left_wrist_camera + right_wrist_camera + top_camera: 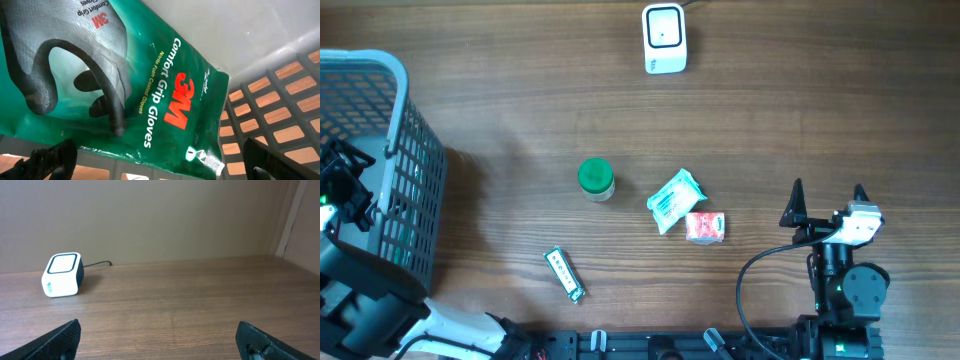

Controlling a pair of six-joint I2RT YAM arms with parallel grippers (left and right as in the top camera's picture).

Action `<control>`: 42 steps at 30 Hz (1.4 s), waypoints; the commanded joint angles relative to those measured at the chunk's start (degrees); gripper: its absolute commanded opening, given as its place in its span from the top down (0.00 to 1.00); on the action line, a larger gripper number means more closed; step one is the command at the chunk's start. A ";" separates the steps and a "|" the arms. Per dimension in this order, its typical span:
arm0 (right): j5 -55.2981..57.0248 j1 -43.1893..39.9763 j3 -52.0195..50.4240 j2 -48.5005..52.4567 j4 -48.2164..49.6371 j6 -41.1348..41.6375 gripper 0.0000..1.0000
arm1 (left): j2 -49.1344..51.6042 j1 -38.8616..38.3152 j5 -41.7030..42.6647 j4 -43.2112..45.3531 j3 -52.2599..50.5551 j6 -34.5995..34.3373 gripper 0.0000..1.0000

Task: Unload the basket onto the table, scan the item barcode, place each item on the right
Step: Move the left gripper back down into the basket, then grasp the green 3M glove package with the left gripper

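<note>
Basket (pixel 415 190), well left of the scanner (pixel 664 38), holds a glove pack (pixel 165 95); the left gripper (pixel 162 162) hangs over it, jaws spread, gripping nothing. Right gripper (pixel 828 190), below-right of the scanner, jaws likewise wide apart and empty. Jar (pixel 595 179), blue packet (pixel 675 200), red packet (pixel 705 227) and strip (pixel 565 274) lie below the scanner.

Glove pack (pixel 165 95) cut off top and left, basket (pixel 420 190) cropped at left edge, packet (pixel 675 200) print unreadable
</note>
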 commanded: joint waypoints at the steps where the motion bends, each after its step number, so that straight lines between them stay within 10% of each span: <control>1: -0.52 -0.33 -0.04 -0.20 0.17 -0.55 0.00 | 0.59 0.20 2.43 -0.28 -0.59 0.52 0.00; 30: -0.52 -0.33 -0.04 -0.20 0.20 -0.55 0.00 | 0.70 -7.72 -32.96 5.57 -3.19 1.73 0.00; 42: -0.50 -0.33 -0.04 -0.20 0.17 -0.55 0.00 | 10.49 -7.74 -32.96 6.95 -3.23 -1.46 0.00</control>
